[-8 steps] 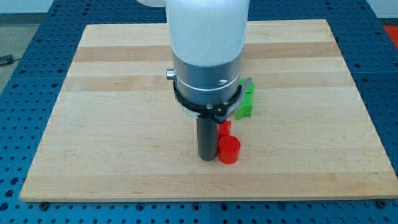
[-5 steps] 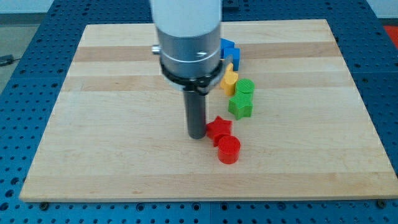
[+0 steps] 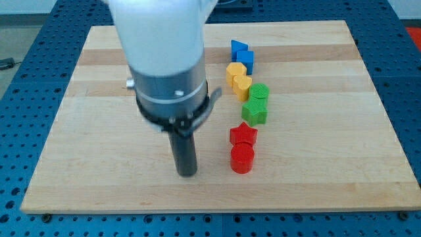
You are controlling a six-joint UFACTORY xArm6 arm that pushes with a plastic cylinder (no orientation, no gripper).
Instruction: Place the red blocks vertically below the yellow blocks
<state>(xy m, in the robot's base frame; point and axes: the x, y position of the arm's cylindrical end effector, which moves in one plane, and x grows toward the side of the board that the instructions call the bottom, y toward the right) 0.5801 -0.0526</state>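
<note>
Wooden surface [image 3: 99,131] seen from above and slightly in front, set on a blue perforated bench [image 3: 20,210]. The arm [image 3: 161,59] enters from the top of the frame and ends in a dark rod; there is no pincer, so nothing is grasped. My tip [image 3: 187,174] rests on the surface in the lower centre of the frame, left of the red blocks and clearly apart from them, touching no block. The blocks form a loose column right of centre. From the top: two blue blocks [image 3: 241,54], pressed together, shapes unclear; two yellow blocks [image 3: 239,78], touching, just below the blue pair; a green cylinder [image 3: 259,93] and, directly below and touching it, a green star [image 3: 254,112]. Lower still lie the red star [image 3: 243,134] and, touching its lower edge, the red cylinder [image 3: 241,158]. The red pair sits below the yellow pair in the frame, with the green blocks between them and offset slightly right.
</note>
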